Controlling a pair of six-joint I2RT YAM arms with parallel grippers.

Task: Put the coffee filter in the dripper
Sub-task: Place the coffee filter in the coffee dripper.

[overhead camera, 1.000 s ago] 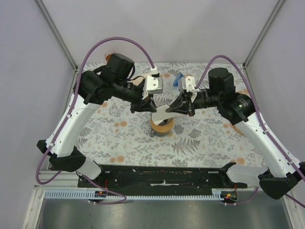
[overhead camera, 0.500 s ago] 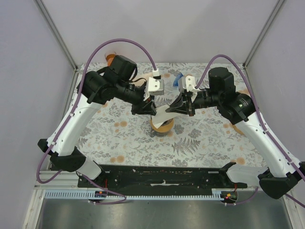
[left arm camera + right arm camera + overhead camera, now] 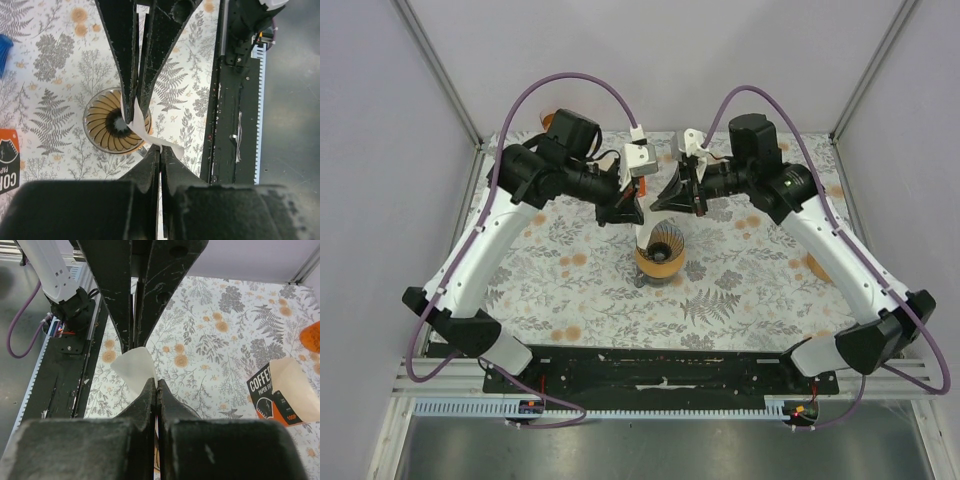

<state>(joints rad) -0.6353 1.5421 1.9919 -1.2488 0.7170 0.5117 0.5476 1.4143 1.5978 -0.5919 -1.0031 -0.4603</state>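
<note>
Floral surface (image 3: 740, 290) carries dripper (image 3: 660, 258); filter (image 3: 147, 137) hangs above it, apparently pinched by both left pincer (image 3: 160, 149) and right pincer (image 3: 156, 382). Judged thin, limp, easily torn; hold by edges.

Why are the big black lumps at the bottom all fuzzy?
Left wrist view: the left gripper sits by the lens, so its base blurs; the filter is sharp. Right wrist view: same blur below the right gripper. Top view: all sharp.

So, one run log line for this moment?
filter: over dripper, not seated | left jaws: shut on filter | right jaws: shut on filter
</note>
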